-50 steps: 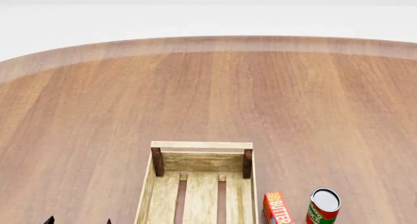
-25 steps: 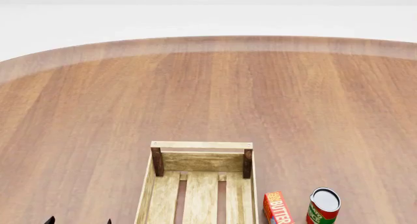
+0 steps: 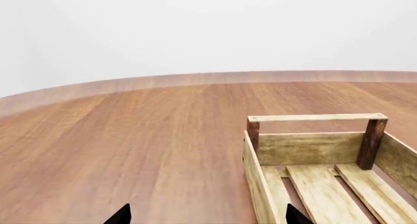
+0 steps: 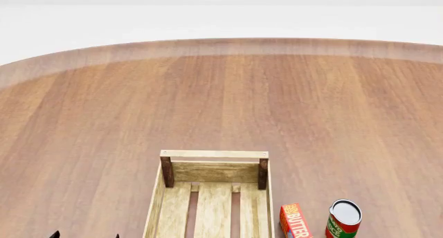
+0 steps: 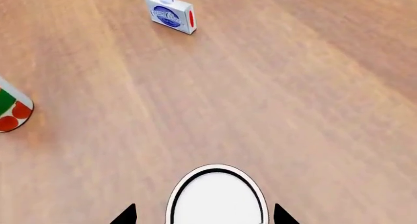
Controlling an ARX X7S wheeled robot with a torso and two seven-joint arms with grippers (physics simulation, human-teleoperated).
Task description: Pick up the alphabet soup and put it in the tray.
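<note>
Table [image 4: 221, 103]: reddish-brown wood grain, paler band at rim.
Tray [image 4: 215, 154]: light wood planks, slatted floor, dark brown corner posts.
Butter box [image 4: 295, 221], at 3 o'clock of the tray: orange-red, yellow lettering.
Can [image 4: 343, 219], just right of it: red and green label, pale grey-white top.
Small box [image 5: 171, 13]: white, blue oval emblem, red side.
Can top [image 5: 216, 197]: white, dark ring.

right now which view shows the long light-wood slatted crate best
The left wrist view: the long light-wood slatted crate shows its far end rail, dark corner posts, side planks and floor slats at a low angle. The head view shows the crate from above, cut off at the frame's bottom. The right wrist view shows none of it.
</note>
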